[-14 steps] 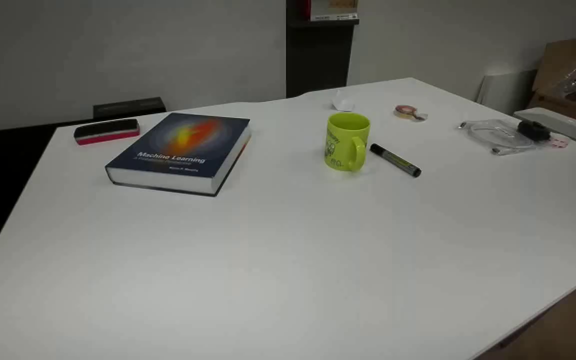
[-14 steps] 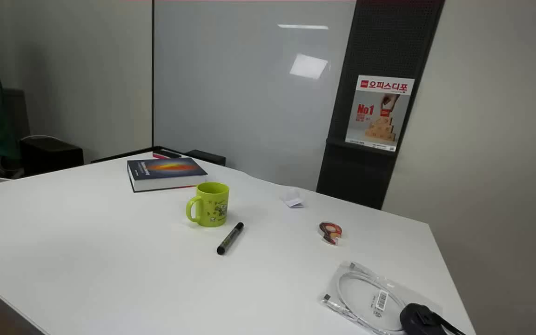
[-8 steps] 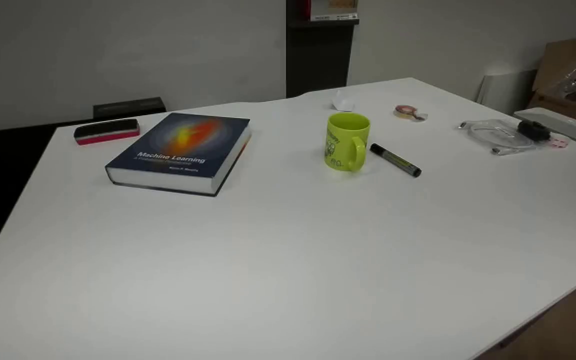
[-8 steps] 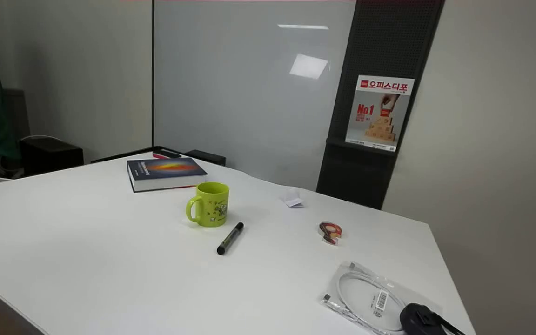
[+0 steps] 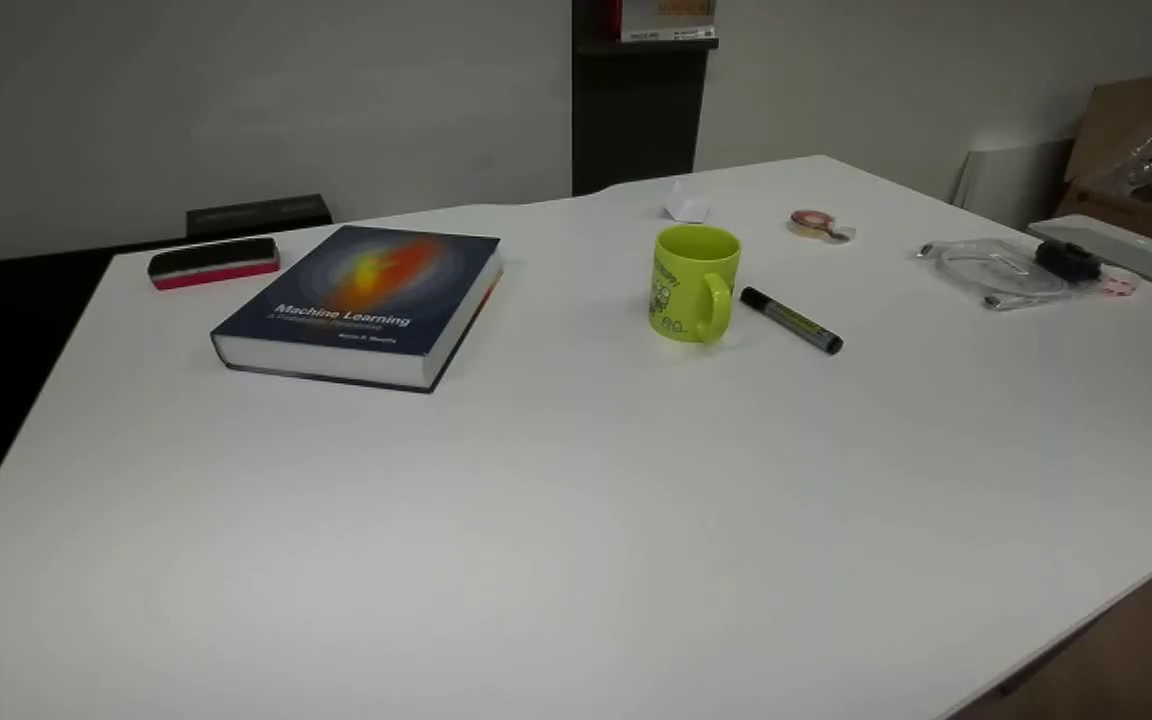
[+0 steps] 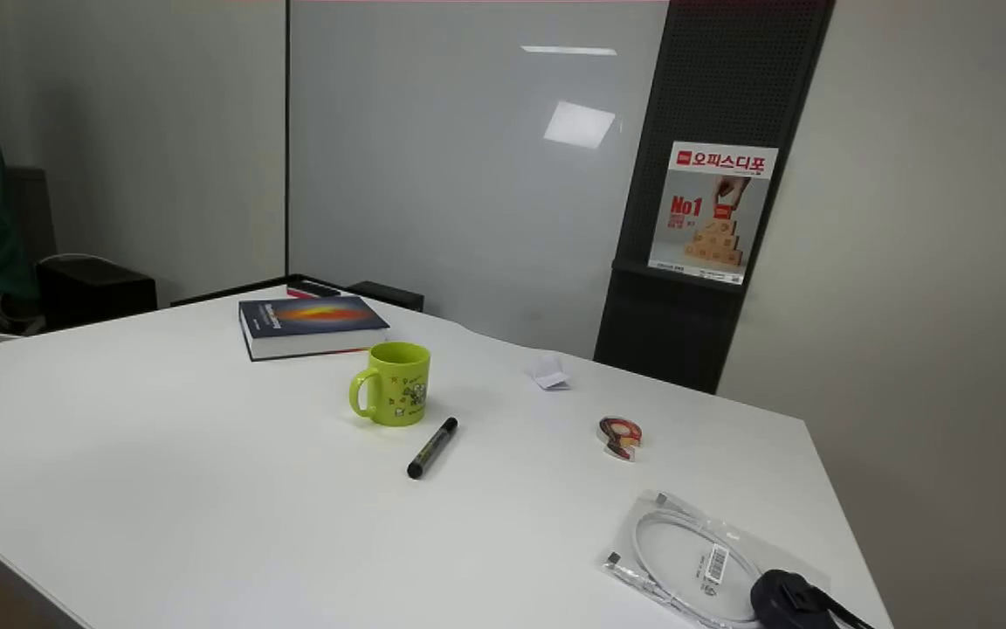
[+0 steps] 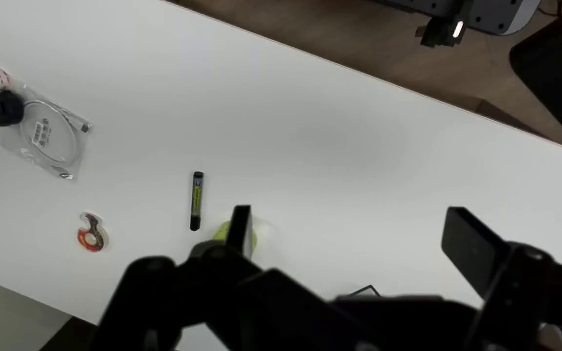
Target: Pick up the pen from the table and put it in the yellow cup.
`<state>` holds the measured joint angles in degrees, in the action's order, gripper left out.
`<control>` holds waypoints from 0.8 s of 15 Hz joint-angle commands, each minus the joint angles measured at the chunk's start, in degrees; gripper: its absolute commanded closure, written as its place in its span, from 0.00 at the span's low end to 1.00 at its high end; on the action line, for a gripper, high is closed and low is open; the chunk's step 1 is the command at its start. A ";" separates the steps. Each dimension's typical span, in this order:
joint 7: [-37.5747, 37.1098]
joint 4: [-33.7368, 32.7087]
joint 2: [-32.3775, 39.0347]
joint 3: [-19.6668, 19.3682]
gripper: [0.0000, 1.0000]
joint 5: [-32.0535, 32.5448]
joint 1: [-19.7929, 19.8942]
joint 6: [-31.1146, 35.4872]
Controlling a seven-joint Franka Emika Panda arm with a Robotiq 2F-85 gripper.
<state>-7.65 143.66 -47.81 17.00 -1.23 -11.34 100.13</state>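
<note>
Lying on white table [image 6: 206,507]: pen [image 6: 432,449]; poster [image 6: 713,214] behind.

Pale wall [image 6: 922,288], dark panel [image 6: 734,87], brown floor [image 7: 325,31]

In an exterior view, the yellow cup [image 5: 681,288] stands upright on the white table [image 5: 536,540]. The pen [image 5: 791,321] lies flat just beside the cup, on its right. At the left there is a thick book [image 5: 356,295], whose title reads "Machine Learning", and near it lies a pink-and-black item [image 5: 214,264]. A roll of tape [image 5: 811,228] lies behind the pen. Farther to the right there is a bagged cable [image 5: 1001,275], with a black object [image 5: 1068,262] at its right end.
</note>
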 commanded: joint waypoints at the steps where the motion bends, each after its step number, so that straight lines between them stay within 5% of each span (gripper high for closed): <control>1: -0.21 4.59 -1.16 -4.57 0.00 3.12 3.56 5.78; 6: 5.29 10.94 3.56 -16.08 0.00 4.47 10.46 22.55; 12: 21.02 9.86 20.48 -29.04 0.00 3.78 14.81 39.07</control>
<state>8.03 155.76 -36.03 -8.22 2.84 2.82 134.39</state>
